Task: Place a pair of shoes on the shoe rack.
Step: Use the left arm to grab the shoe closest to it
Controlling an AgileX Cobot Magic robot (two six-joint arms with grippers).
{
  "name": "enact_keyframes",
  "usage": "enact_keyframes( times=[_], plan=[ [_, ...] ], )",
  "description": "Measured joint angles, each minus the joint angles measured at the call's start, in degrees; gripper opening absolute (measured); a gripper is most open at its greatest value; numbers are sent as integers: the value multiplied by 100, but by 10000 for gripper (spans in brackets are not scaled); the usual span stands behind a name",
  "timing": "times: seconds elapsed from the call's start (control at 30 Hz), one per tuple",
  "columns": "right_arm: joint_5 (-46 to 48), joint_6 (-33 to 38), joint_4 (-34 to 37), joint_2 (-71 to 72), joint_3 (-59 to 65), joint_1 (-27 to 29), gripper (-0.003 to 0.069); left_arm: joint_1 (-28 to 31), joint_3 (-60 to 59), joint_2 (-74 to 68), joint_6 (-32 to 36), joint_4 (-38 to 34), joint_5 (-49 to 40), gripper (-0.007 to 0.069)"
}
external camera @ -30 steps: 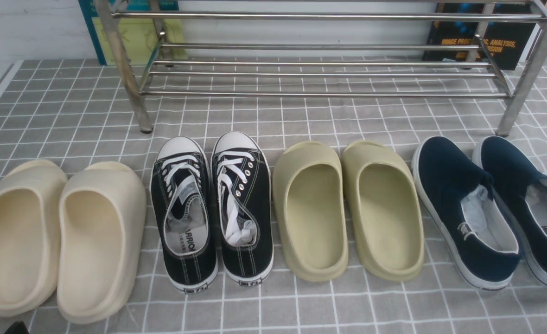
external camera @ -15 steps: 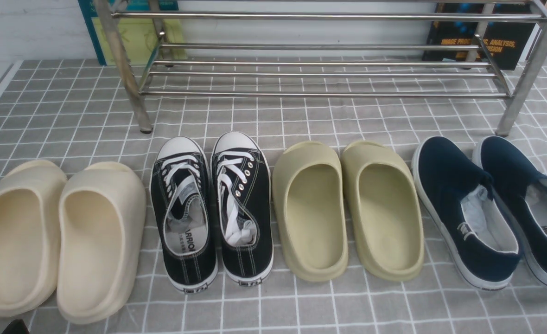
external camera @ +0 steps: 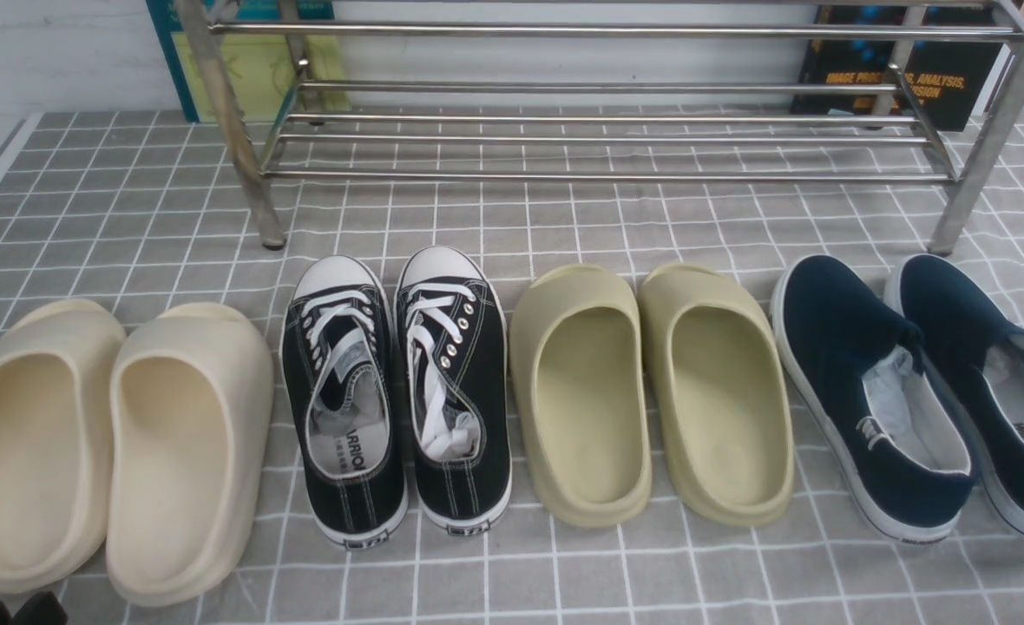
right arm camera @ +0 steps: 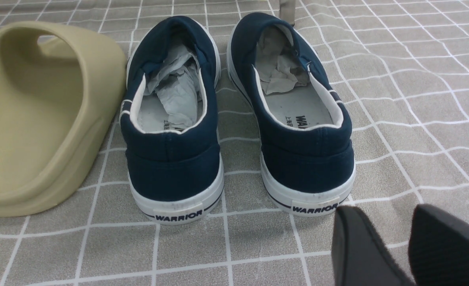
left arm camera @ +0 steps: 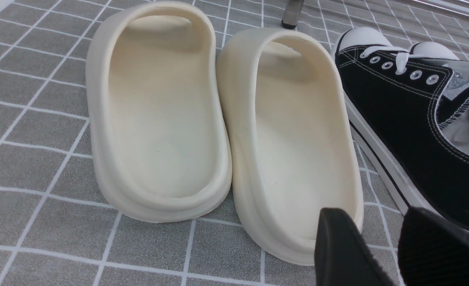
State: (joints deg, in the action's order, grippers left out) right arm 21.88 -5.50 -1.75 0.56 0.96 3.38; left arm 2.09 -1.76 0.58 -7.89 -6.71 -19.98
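On the grey checked cloth (external camera: 564, 573) in front of the shoe rack (external camera: 599, 176) stood 8 pieces of footwear in 4 pairs, all in 1 row with heels toward the robot. From the robot's left they were 2 beige slippers (external camera: 187, 451), the pair of shoes (external camera: 395, 399), 2 olive slippers (external camera: 581, 399) and 2 navy slip-ons (external camera: 868, 399). Only 1 rack was there, of shiny silver tubes, with 2 books propped behind it.

That pair of shoes was on the cloth and not on the rack, with its toes pointing at the rack's lower bars, just short of the front left leg. Its 2 sneakers sat side by side, about touching. Both were black canvas with white stitching, white laces through metal eyelets, white rubber toe caps and white soles. The left one showed a grey insole with dark lettering. What filled the right one looked like loose laces or paper, but I could not tell which.

The left gripper (left arm camera: 371, 216) hung low over the heel of the inner beige slipper, its 2 black fingers (left arm camera: 338, 246) parted with nothing between them. The right gripper (right arm camera: 383, 214) hung behind the heel of the outer navy slip-on, likewise parted and empty.
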Motion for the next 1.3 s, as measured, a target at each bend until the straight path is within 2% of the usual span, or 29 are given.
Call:
enact_keyframes(
  times=[0.37, 0.57, 0.73, 0.83, 1.2, 1.3],
  plan=[
    [0, 0, 0, 0, 0, 0, 239, 0, 0, 0, -91, -332, 121, 239],
    [0, 0, 0, 0, 0, 0, 239, 0, 0, 0, -888, -1418, 388, 239],
    [0, 0, 0, 0, 0, 0, 239, 0, 0, 0, -2081, -3196, 481, 239],
    [0, 0, 0, 0, 0, 0, 239, 0, 0, 0, -2315, -3788, 545, 239],
    [0, 0, 0, 0, 0, 0, 239, 0, 23, 0, -2372, -4072, 642, 239],
    [0, 0, 0, 0, 0, 0, 239, 0, 452, 0, -1988, -3981, 314, 239]
  ],
)
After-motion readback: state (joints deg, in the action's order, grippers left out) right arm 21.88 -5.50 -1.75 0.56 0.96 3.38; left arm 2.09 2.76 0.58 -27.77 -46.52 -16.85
